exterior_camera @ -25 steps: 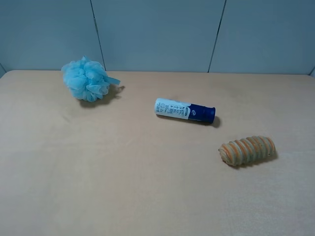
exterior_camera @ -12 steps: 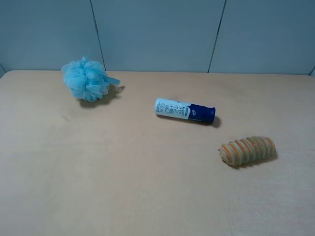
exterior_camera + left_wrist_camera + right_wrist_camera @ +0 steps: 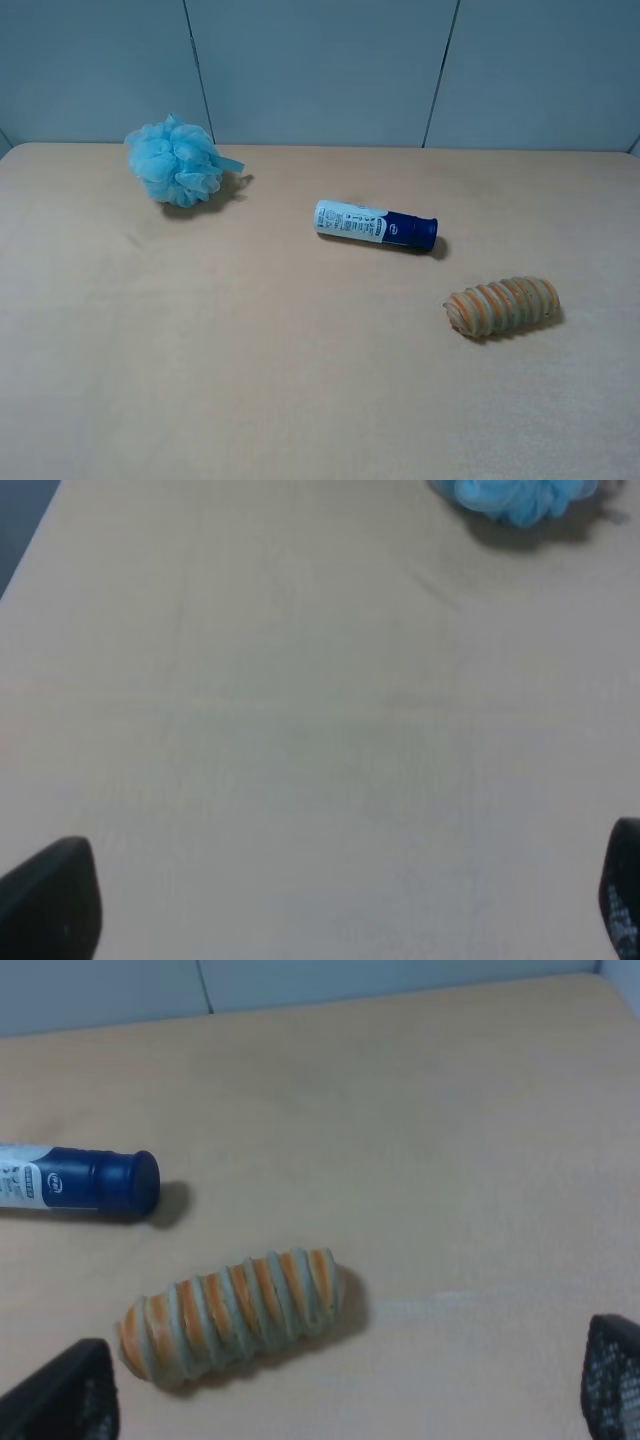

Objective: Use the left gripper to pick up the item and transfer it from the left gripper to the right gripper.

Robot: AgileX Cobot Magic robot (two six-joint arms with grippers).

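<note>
The item, a ribbed orange-and-tan roll, lies on the table at the right, alone. It also shows in the right wrist view, just ahead of my right gripper, whose fingertips stand wide apart, open and empty. My left gripper hangs over bare table at the left, its fingertips also wide apart, open and empty. Neither gripper shows in the exterior high view.
A white-and-dark-blue tube lies mid-table, behind and left of the roll; it shows in the right wrist view. A fluffy light-blue bath puff sits at the back left, and in the left wrist view. A grey wall stands behind the table.
</note>
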